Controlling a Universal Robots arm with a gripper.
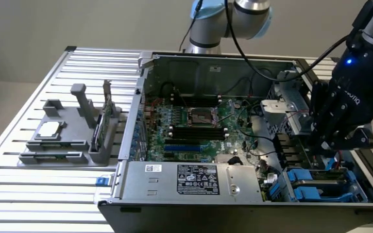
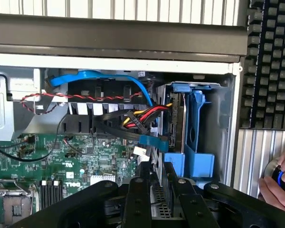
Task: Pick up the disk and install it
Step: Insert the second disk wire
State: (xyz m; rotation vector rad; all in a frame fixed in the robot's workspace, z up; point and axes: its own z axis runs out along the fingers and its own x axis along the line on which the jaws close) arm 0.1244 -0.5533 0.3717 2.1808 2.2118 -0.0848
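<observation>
The disk (image 2: 177, 118) stands on edge in the drive bay at the corner of the open computer case (image 1: 193, 182), a dark slab framed by its blue carrier. My black gripper (image 2: 159, 192) is beside its near end, fingers (image 2: 137, 199) part open with nothing between them. In the exterior view my gripper (image 1: 326, 145) hangs over the bay at that view's right, just above the blue carriers (image 1: 313, 187). No part of the disk is between the fingers.
Red, yellow and black power wires (image 2: 142, 116) and a blue data cable (image 2: 104, 76) run beside the bay. The motherboard (image 1: 199, 124) fills the case floor. A grey fixture (image 1: 66, 133) holds a chip and a card. A keyboard (image 2: 270, 61) and a person's hand (image 2: 280, 183) lie outside the case.
</observation>
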